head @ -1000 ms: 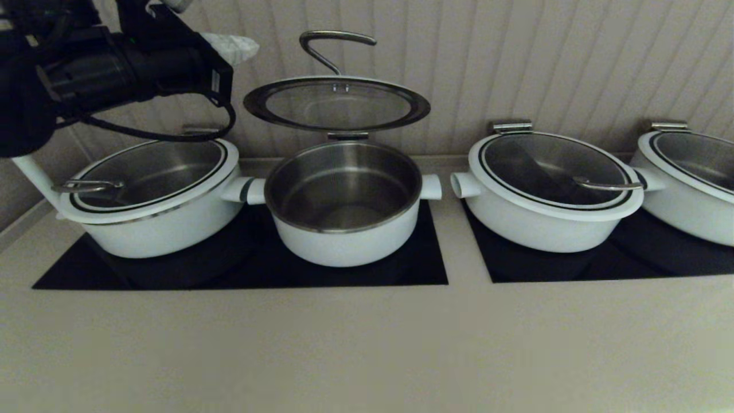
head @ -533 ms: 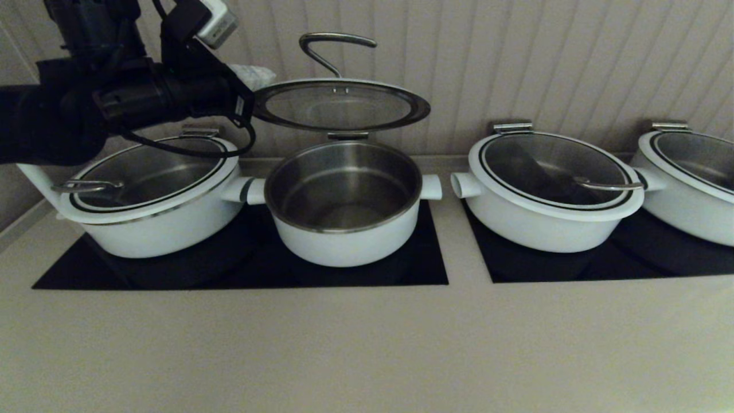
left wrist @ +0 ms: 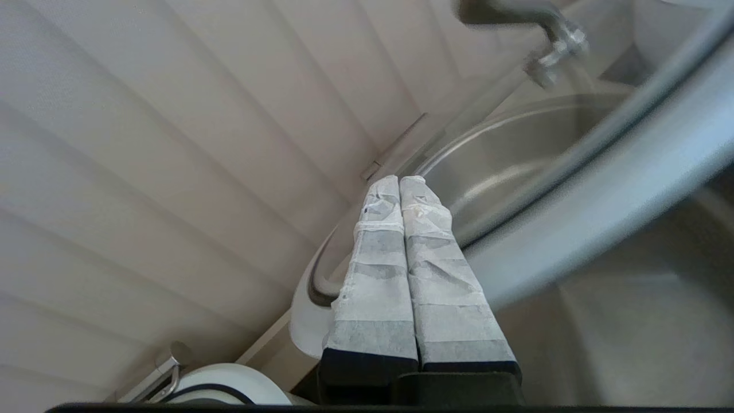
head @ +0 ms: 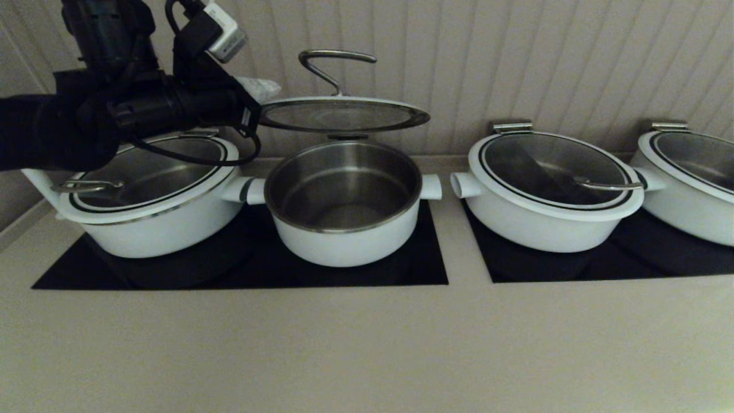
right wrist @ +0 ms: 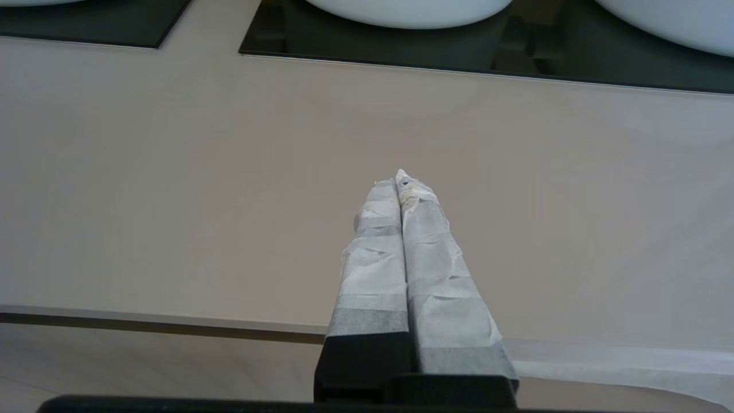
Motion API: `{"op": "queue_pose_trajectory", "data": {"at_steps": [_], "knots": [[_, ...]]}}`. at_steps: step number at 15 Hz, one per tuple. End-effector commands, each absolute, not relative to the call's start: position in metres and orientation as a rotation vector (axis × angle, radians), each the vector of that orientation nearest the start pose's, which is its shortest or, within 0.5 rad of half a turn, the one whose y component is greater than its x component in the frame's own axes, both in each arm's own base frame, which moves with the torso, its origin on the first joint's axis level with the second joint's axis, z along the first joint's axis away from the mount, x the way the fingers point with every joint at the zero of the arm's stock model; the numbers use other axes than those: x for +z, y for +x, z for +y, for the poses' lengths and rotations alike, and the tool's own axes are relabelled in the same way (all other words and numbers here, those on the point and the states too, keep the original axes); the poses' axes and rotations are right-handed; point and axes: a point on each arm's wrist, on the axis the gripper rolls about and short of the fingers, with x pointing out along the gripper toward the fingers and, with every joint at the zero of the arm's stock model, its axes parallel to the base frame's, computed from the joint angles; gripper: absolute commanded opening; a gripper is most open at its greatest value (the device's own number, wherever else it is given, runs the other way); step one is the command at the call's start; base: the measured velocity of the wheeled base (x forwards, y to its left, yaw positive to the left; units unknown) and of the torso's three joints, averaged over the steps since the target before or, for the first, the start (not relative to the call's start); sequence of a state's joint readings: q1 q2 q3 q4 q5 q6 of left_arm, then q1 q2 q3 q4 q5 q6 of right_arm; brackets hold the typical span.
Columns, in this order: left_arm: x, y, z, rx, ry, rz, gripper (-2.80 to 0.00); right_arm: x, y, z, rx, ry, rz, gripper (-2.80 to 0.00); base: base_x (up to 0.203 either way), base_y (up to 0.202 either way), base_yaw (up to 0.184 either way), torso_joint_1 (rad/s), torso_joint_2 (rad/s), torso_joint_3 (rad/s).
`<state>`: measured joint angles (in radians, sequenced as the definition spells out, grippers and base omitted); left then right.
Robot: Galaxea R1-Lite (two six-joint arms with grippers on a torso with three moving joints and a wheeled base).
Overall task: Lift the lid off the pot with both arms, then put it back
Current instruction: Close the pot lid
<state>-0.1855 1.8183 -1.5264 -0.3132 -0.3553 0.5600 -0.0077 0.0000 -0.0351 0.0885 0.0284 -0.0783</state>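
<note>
While the lid (head: 343, 114) tilts flatter than before, left gripper (left wrist: 400, 182) beside it — jaws together, right gripper (right wrist: 399, 178) likewise.

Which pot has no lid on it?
The pot second from the robot's left. Its lid hangs tilted above it, so its steel inside shows. The other pots wear their lids.

Beige counter (head: 367, 344) w/ two black hob plates (head: 418, 269) (head: 631, 261) (pots on those).
</note>
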Motion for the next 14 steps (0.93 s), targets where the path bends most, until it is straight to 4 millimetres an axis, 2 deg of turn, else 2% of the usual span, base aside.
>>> {"op": "queue_pose_trajectory", "data": {"at_steps": [1, 6, 8, 14], "knots": [[0.317, 0.351, -0.074, -0.521, 0.552, -0.178, -2.8, 0.076, -0.026, 0.001, 0.024, -0.079, 0.054, -2.8, 0.0, 0.0, 0.0, 0.0, 0.0, 0.0], [0.304, 0.336, -0.071, -0.53, 0.549, -0.148, -2.8, 0.076, -0.026, 0.001, 0.024, -0.079, 0.054, -2.8, 0.0, 0.0, 0.0, 0.0, 0.0, 0.0], [0.299, 0.335, -0.071, -0.516, 0.551, -0.196, -2.8, 0.076, -0.026, 0.001, 0.024, -0.079, 0.054, -2.8, 0.0, 0.0, 0.0, 0.0, 0.0, 0.0], [0.291, 0.332, -0.07, -0.52, 0.552, -0.179, -2.8, 0.076, -0.026, 0.001, 0.024, -0.079, 0.053, -2.8, 0.0, 0.0, 0.0, 0.0, 0.0, 0.0]]}}
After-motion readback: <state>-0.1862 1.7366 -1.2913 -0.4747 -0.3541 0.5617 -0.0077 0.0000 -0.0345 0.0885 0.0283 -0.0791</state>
